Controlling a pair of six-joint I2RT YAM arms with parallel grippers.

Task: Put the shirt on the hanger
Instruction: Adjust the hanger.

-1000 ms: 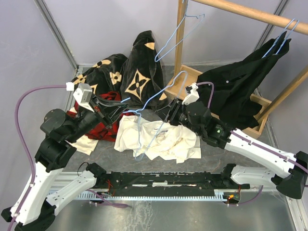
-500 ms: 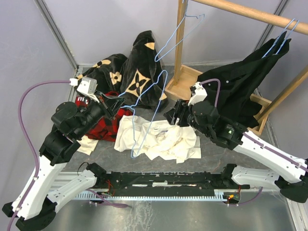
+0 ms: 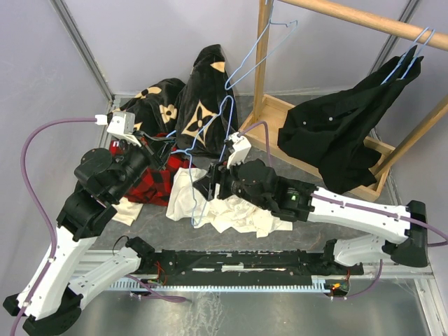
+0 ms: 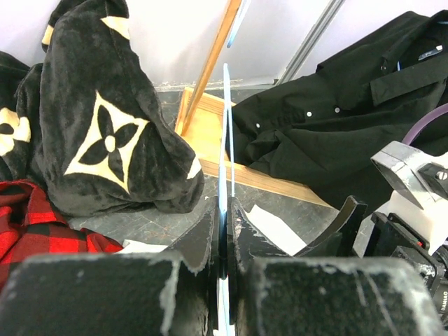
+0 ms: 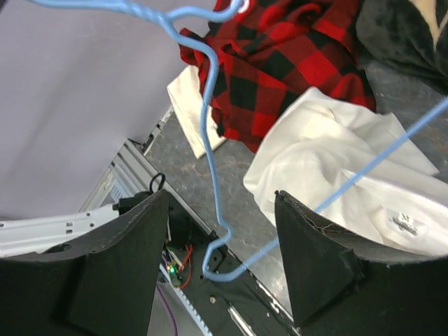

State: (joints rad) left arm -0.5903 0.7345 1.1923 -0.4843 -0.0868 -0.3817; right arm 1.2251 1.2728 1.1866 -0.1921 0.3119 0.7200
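Observation:
The white shirt lies crumpled on the table in front of the arms. It also shows in the right wrist view. The light-blue wire hanger hangs over its left edge with a lower corner near the table. My left gripper is shut on the hanger near its hook. In the left wrist view the wire runs up from between the closed fingers of that gripper. My right gripper is open above the shirt's left part. In the right wrist view the hanger's lower corner sits between that gripper's spread fingers, untouched.
A red-and-black plaid shirt lies left of the white one. A black garment with tan flowers is heaped behind. A wooden rack at the back right carries a spare blue hanger and a black shirt on another hanger.
My right arm has swung left across the white shirt to the hanger's lower end. The left gripper has lowered and turned the hanger.

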